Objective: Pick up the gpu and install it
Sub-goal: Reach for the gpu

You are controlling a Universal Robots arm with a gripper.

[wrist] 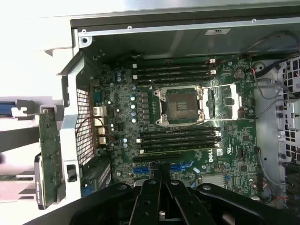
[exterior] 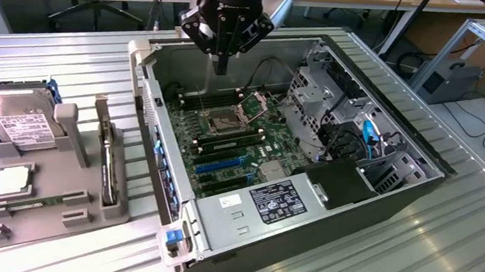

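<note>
The gpu (exterior: 109, 168) stands on edge in a slot of the grey holder (exterior: 46, 215), at the exterior view's left, beside the open computer case (exterior: 246, 208). In the wrist view the gpu (wrist: 49, 152) appears as a thin card with small components, just outside the case's rear wall. My gripper (exterior: 220, 64) hangs above the far end of the case over the motherboard (exterior: 242, 146), well apart from the gpu. Its black fingers (wrist: 151, 180) are shut together with nothing between them, above the memory slots and processor socket.
A silver hard drive (exterior: 20, 126) with a white label leans in the holder. A processor (exterior: 12, 179) and a green memory stick (exterior: 22, 204) lie lower in it. Inside the case are the open processor socket (wrist: 181, 106), memory slots (wrist: 180, 137), a drive cage (exterior: 318, 109) and loose cables (exterior: 371, 138).
</note>
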